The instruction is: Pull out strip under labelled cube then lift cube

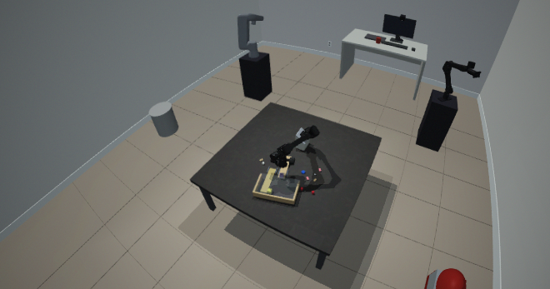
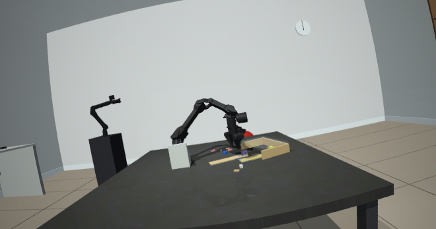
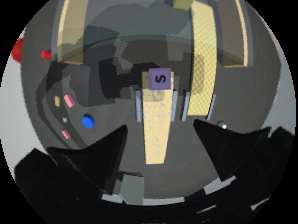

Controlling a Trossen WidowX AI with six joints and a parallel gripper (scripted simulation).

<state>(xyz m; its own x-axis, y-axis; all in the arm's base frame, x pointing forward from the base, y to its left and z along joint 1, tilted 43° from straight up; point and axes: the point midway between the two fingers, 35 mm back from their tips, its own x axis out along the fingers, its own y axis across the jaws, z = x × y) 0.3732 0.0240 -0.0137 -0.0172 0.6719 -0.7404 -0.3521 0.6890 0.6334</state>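
Note:
The purple cube (image 1: pixel 282 175) (image 2: pixel 244 152) (image 3: pixel 160 79), labelled S, sits on the far end of the speckled tan strip (image 2: pixel 224 160) (image 3: pixel 157 130). That strip lies between two low blue-grey guides, just outside the tray's open side. The hatched yellow strip (image 1: pixel 267 180) (image 2: pixel 250 159) (image 3: pixel 204 60) lies to its right in the wrist view and runs into the tray, with a yellow-green cube (image 1: pixel 269 191) (image 2: pixel 270 147) (image 3: pixel 183 3) beside it. My gripper (image 2: pixel 238 147) (image 3: pixel 161 125) is open and empty above the speckled strip, its fingers apart on both sides, on the arm's side of the cube.
The wooden tray (image 1: pixel 275 197) (image 2: pixel 275 151) has raised walls. A blue disc (image 1: pixel 303 171) (image 2: pixel 224 152) (image 3: pixel 88 121), pink pieces (image 3: pixel 69 100) and a red piece (image 3: pixel 46 54) lie left in the wrist view. A white cube (image 2: pixel 241 166) and a tan block (image 2: pixel 236 170) lie on the other side.

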